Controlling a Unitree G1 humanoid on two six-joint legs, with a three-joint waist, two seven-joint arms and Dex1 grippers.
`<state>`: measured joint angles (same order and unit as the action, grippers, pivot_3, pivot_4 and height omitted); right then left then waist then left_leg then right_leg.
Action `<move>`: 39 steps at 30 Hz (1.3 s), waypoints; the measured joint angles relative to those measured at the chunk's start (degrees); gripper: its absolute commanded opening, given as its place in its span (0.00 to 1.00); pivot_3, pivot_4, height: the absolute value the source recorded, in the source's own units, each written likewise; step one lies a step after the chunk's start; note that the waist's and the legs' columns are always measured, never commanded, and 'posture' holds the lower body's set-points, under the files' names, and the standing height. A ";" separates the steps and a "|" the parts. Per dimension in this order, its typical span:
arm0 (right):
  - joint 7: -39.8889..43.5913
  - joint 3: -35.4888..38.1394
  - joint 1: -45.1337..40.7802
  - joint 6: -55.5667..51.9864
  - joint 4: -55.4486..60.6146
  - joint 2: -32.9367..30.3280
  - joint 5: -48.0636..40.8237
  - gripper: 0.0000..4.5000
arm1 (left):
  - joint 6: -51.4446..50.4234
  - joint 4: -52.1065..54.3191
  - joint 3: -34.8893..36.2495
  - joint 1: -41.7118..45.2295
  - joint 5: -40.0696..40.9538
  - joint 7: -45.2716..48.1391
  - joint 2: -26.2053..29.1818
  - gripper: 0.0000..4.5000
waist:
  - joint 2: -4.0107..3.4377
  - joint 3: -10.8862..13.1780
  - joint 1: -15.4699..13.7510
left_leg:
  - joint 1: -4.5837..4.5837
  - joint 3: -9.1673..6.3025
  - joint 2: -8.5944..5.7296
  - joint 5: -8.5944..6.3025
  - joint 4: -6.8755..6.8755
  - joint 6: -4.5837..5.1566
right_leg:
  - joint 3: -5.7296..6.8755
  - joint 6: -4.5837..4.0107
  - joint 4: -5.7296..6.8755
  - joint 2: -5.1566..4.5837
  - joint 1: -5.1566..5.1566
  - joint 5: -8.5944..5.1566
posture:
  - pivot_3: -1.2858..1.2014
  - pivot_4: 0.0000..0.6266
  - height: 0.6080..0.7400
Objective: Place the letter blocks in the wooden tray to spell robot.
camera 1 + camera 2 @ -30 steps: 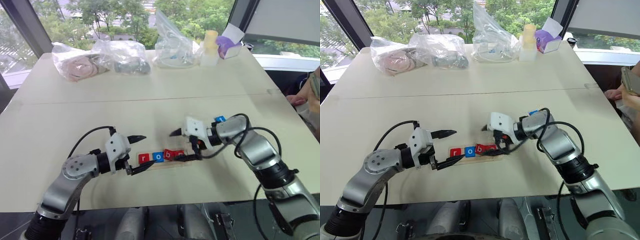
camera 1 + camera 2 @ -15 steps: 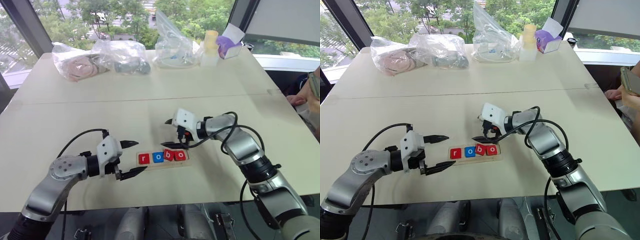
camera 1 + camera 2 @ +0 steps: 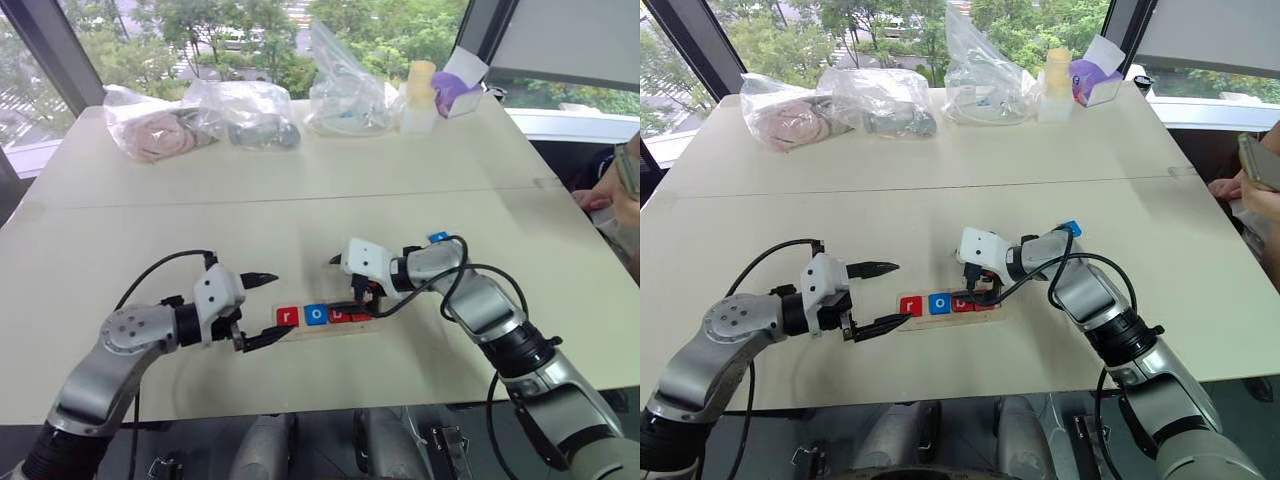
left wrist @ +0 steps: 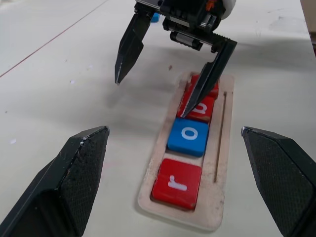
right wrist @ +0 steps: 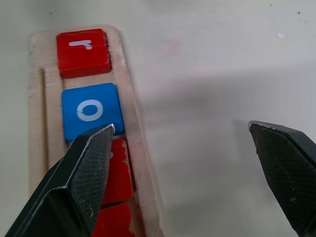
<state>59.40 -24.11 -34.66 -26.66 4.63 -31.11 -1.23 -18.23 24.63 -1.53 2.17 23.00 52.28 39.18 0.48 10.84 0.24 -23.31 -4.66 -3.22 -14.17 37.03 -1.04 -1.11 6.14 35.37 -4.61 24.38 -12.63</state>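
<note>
The wooden tray lies flat near the front edge of the bench, between the two arms. In it sit four letter blocks in a row: a red r at the tray's left end, a blue o just beside it with a small gap between, then a red b, and a further red tile beyond that, largely hidden by the right arm's finger so its letter cannot be read. The rest of the tray toward its right end is covered by the right arm. The right pincer hangs over the tray's middle with its two black fingers spread wide and nothing between them; one fingertip comes down at the red b, though whether it touches the tile cannot be told, while the other finger stands over bare bench on the far side of the tray. A blue tile lies on the bench behind the right forearm, apart from the tray. The left pincer sits just off the tray's left end, its fingers likewise wide apart and holding nothing, pointing toward the red r. Along the far edge of the bench lie several clear plastic bags, a pale yellow bottle and a small purple and white box. At the right edge a person's hand is in sight beside the bench.
</note>
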 measured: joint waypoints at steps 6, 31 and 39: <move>-0.22 3.61 -0.10 -6.31 4.00 0.15 -3.68 0.99 | 0.00 0.00 -0.07 0.00 -0.06 -0.07 -0.67 1.00 | 0.00 0.00 0.43 | 0.00 -0.02 0.00 0.00 0.00 0.00 | 0.00 0.01 0.02 -0.01 0.00 0.01 | 0.52 0.24 1.00; -3.36 10.12 10.02 -5.06 6.73 -10.76 -4.27 0.99 | -0.06 0.20 -1.63 -0.11 -0.02 0.45 -0.99 1.00 | 0.01 -0.01 0.38 | 0.01 0.04 0.01 0.01 0.07 0.01 | -0.03 -0.16 0.05 -0.03 -0.03 -0.07 | 0.52 0.24 1.00; -2.38 9.64 11.55 -4.30 6.99 -12.10 -4.07 0.99 | -0.06 0.20 -1.64 -0.10 -0.02 0.18 -0.99 1.00 | 0.01 -0.01 0.38 | 0.01 0.04 0.01 0.01 0.07 0.01 | -0.03 -0.16 0.06 -0.03 -0.03 -0.07 | 0.52 0.24 1.00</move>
<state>57.02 -14.46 -23.11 -30.96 11.62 -43.21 -5.30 -18.29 24.82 -3.17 2.07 22.98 52.46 38.18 0.50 10.83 0.61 -23.30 -4.63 -3.21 -14.16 37.10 -1.03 -1.15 5.98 35.42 -4.64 24.35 -12.70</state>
